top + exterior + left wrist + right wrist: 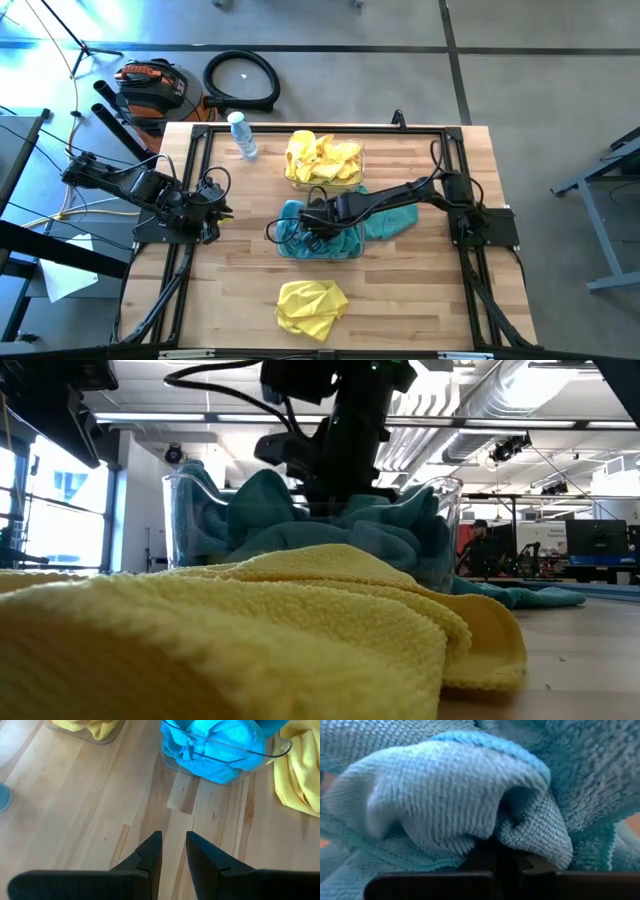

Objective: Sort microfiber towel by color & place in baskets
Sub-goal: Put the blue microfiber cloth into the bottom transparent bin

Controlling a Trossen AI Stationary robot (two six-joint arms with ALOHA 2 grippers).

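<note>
Teal towels [310, 235] filled the nearer clear basket [350, 252] at the counter's [420, 290] centre; one teal towel [395, 220] trailed over the basket's rim onto the wood, its long axis running toward the right arm's base. Yellow towels [322, 160] lay heaped in the farther basket [358, 152], just beside the teal one. A loose yellow towel [312, 305] lay crumpled near the front edge, long axis roughly across the counter. The right hand [312, 222], pressed together on a teal fold, was inside the nearer basket. The left hand [173, 849], fingers slightly spread and holding nothing, waited at the counter's left side. A water bottle [242, 136] stood beside the yellow basket.
</note>
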